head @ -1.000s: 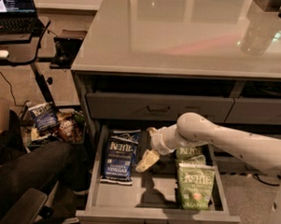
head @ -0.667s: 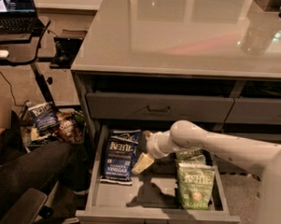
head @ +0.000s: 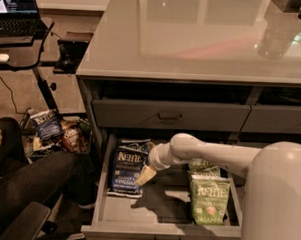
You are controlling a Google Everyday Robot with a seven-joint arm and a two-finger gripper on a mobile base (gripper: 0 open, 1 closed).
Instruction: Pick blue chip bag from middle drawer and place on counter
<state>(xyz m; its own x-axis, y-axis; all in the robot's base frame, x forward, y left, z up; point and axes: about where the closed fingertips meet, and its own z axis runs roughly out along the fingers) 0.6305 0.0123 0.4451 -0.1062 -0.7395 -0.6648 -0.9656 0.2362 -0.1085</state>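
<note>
The blue chip bag (head: 126,166) lies flat on the floor of the open middle drawer (head: 160,231), against its left wall, in the lower middle of the frame. Its long axis runs from the back of the drawer to the front. The top end points to the back, so the print reads upright: a white "Kettle" logo above and "Vinegar" on a pale band lower down.

The gripper (head: 146,175) hangs at the bag's right edge, about level with its lower half. It is open, but whether it touches the bag cannot be told. The pale arm (head: 214,154) reaches in from the lower right and crosses the drawer.

To the right lie two green bags. The nearer one (head: 208,198) also reads "Kettle"; the other (head: 202,165) is partly hidden behind it and under the arm.

Above the drawer sits a shut drawer front (head: 170,115), and over it the glossy counter (head: 194,44). At the left, another blue bag (head: 46,123) lies on top of other snack bags beside a person's leg (head: 28,179).
</note>
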